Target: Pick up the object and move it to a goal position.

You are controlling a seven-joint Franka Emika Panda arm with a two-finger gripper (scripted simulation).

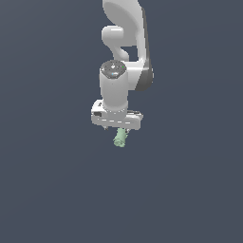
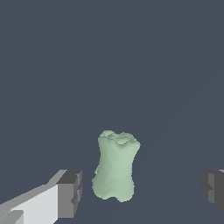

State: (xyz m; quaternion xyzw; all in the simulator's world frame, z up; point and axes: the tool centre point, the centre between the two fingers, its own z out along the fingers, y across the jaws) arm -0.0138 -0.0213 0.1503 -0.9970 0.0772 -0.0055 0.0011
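Across the whole of both views lies a flat, dark slate-grey surface [image 1: 52, 190], plain and unmarked. Down the middle of the exterior view comes the white Panda arm [image 1: 124, 33], its links curving from the top edge to a thick wrist section with a dark round cap, then to the boxy white hand. Below that hand sits the gripper [image 1: 119, 130], pointing downward; only short dark stubs of its jaws show under the hand in this view. The wrist view shows the jaws standing wide apart, one dark grey pad [image 2: 70, 194] on a white finger to one side and the other pad [image 2: 213, 190] at the opposite edge, with clear gaps between each pad and what lies between them. The smallest thing is the object [image 2: 115, 167], pale mint-green and lumpy, waisted in the middle with a ragged, bumpy end. It sits between the pads, nearer the first, touching neither. In the exterior view the object [image 1: 120, 138] peeks out just beneath the hand, slightly tilted.
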